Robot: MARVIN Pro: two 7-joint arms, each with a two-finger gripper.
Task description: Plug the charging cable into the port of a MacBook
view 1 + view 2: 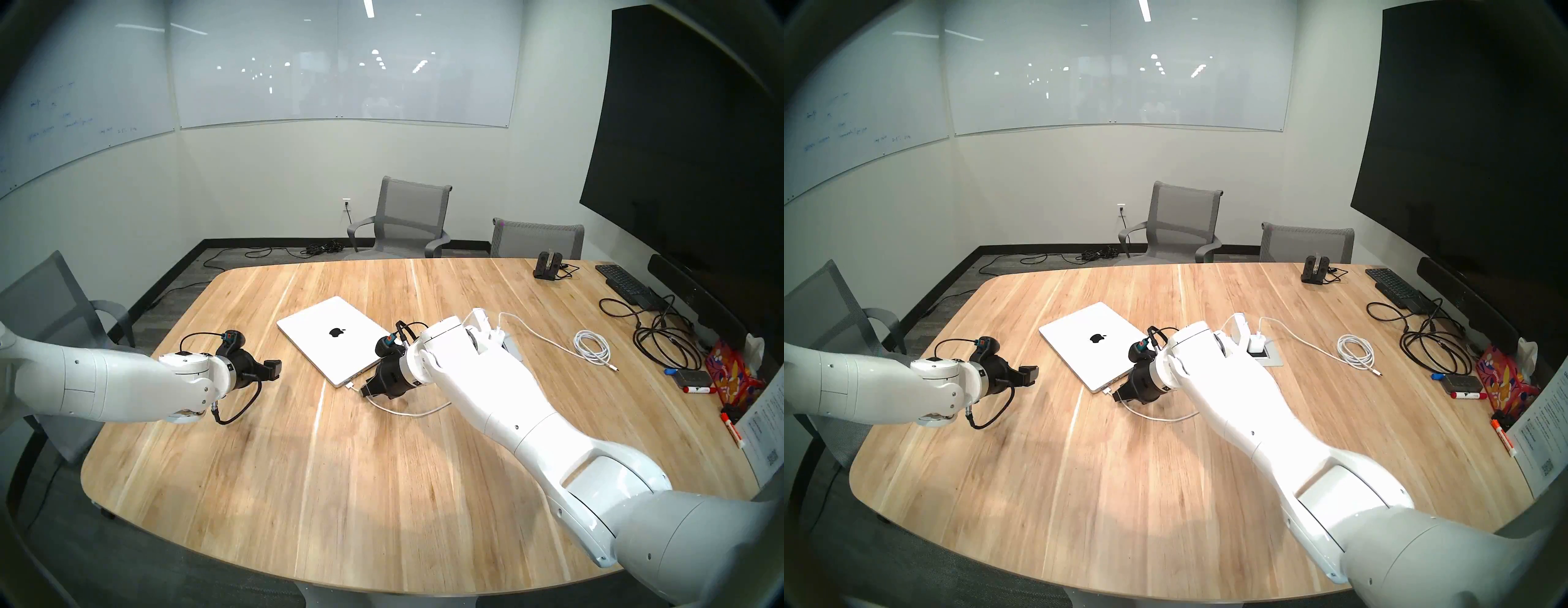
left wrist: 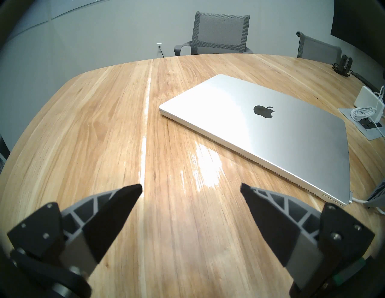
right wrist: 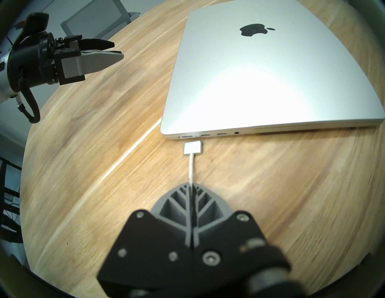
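**Plug held just short of the MacBook's port**

Head views: The right end effector [image 1: 368, 391] is low over the wooden bench [image 1: 297, 488], pinched on the white cable [image 1: 407, 411]. The plug [image 1: 350, 385] sticks out ahead of its tips, just beside the near corner of the closed MacBook [image 1: 335, 339]. Behind the tips the cable loops across the bench. Well off to the far side of the MacBook from it, the left end effector [image 1: 271, 368] hovers above the bench, touching nothing.

Left wrist view: The left end effector [image 2: 191, 188] has its fingers [image 2: 123, 204] spread wide with bare bench between them. The MacBook [image 2: 270, 133] lies ahead and to one side, apart from the tips.

Right wrist view: The right end effector [image 3: 190, 185] is clamped narrow on the cable [image 3: 190, 168]. A short stretch of cord runs straight ahead from the tips to the plug [image 3: 193, 148], which lies flat, just short of the MacBook [image 3: 260, 79] edge with a thin gap. It faces the ports [image 3: 206, 135] along that edge. The left end effector [image 3: 116, 51] shows far off to one side.
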